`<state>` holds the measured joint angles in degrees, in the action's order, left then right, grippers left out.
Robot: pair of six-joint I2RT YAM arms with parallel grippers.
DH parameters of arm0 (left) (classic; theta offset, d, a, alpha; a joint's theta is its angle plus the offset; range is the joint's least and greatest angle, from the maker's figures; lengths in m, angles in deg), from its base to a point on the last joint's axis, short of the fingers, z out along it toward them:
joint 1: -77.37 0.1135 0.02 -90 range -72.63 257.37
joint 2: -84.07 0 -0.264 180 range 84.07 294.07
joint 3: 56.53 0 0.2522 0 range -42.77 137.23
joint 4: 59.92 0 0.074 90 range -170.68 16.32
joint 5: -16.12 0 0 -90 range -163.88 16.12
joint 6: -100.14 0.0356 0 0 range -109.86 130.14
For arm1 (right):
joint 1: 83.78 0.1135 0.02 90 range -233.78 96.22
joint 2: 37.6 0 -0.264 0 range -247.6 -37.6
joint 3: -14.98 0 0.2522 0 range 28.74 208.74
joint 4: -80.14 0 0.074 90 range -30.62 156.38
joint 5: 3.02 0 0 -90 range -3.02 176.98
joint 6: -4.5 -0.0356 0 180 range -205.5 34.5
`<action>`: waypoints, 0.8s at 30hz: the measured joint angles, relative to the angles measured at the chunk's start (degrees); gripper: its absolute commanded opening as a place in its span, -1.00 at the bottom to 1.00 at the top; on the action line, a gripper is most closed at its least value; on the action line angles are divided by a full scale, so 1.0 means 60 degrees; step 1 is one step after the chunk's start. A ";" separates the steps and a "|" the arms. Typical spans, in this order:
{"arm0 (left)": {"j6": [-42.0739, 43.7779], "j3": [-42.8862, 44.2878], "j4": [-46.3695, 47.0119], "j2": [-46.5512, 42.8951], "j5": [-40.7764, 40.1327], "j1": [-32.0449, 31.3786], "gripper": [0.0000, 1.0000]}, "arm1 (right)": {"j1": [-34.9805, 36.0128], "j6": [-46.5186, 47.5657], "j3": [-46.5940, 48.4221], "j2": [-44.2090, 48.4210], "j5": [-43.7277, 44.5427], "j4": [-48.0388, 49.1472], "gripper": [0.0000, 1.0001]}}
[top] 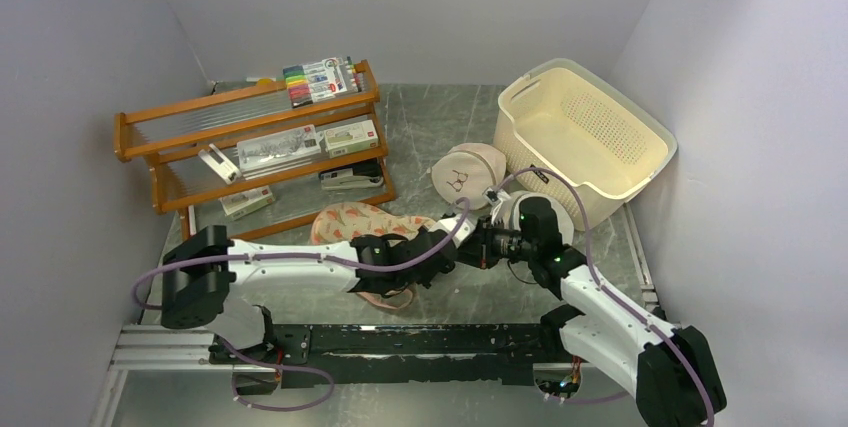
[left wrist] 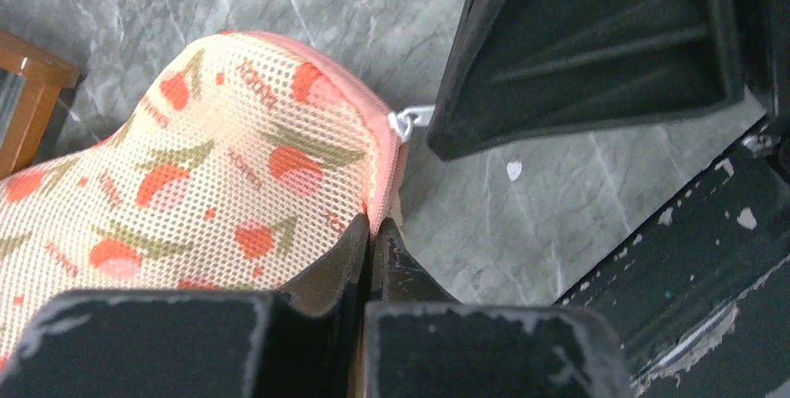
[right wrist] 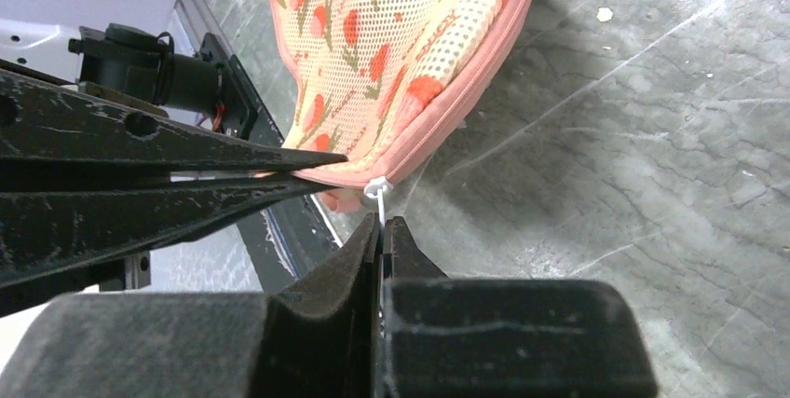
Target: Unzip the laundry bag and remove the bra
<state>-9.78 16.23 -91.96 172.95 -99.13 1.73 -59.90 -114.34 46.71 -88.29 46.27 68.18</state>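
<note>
The laundry bag [top: 352,220], cream mesh with red-orange flowers and a pink zip edge, lies in the middle of the table. My left gripper [left wrist: 374,226] is shut on the pink edge of the laundry bag [left wrist: 205,165], just below its white zip pull [left wrist: 410,121]. My right gripper [right wrist: 383,223] is shut on the white zip pull [right wrist: 378,190] at the bag's [right wrist: 391,34] corner. In the top view both grippers meet at the bag's right end, the left gripper [top: 446,247] facing the right gripper [top: 468,250]. The bra is hidden.
A wooden rack [top: 250,142] with markers and boxes stands at the back left. A cream laundry basket [top: 585,137] sits at the back right, with a round pale dome bag [top: 466,174] beside it. The mounting rail [top: 400,342] runs along the near edge.
</note>
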 measured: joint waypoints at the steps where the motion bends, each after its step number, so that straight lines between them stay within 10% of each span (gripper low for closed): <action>1: -0.0004 -0.0091 0.0015 -0.0127 0.0011 0.0000 -0.86 | 0.0018 0.0036 0.0026 -0.0055 0.0044 0.0000 -1.00; 24: 0.0255 -0.1858 -0.0058 -0.3213 0.0364 -0.0080 -0.86 | 0.0630 -0.0437 0.1075 -0.5756 0.1137 0.4798 -1.00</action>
<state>-8.25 5.08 -92.31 153.67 -96.95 1.25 -56.12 -116.96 53.16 -122.83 53.09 96.97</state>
